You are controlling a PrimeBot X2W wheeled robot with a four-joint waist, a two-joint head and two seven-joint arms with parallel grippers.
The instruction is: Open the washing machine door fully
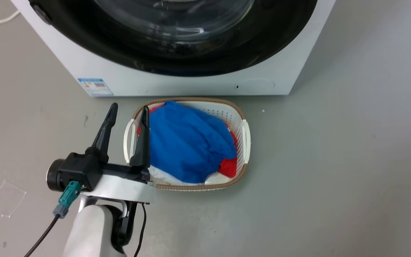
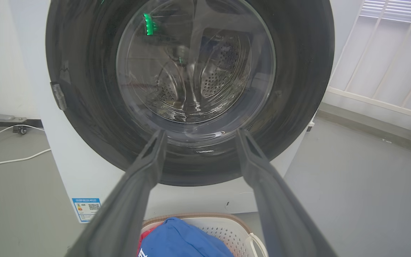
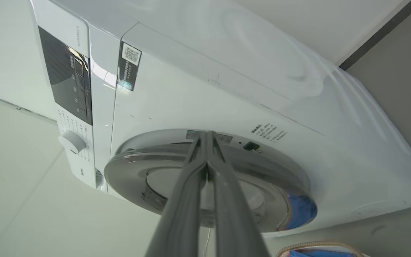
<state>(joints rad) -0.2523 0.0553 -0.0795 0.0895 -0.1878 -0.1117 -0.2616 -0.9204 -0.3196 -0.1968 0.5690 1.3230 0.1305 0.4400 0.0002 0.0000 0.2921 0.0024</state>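
You're at the approach: door (image 2: 294, 89) ajar, left gripper (image 1: 128, 109) jaws released, right gripper (image 3: 206, 133) jaws clenched; next, hook the door's edge.

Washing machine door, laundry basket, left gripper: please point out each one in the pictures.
washing machine door (image 2: 84, 107), left wrist view, on the glossy black ring left of the glass.
laundry basket (image 1: 247, 141), head view, on its white right-side handle.
left gripper (image 1: 129, 106), head view, midway between its two fingertips.

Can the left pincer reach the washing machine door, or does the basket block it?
Probably yes: the left pincer, open, hangs above the laundry basket, with nothing between it and the washing machine door.
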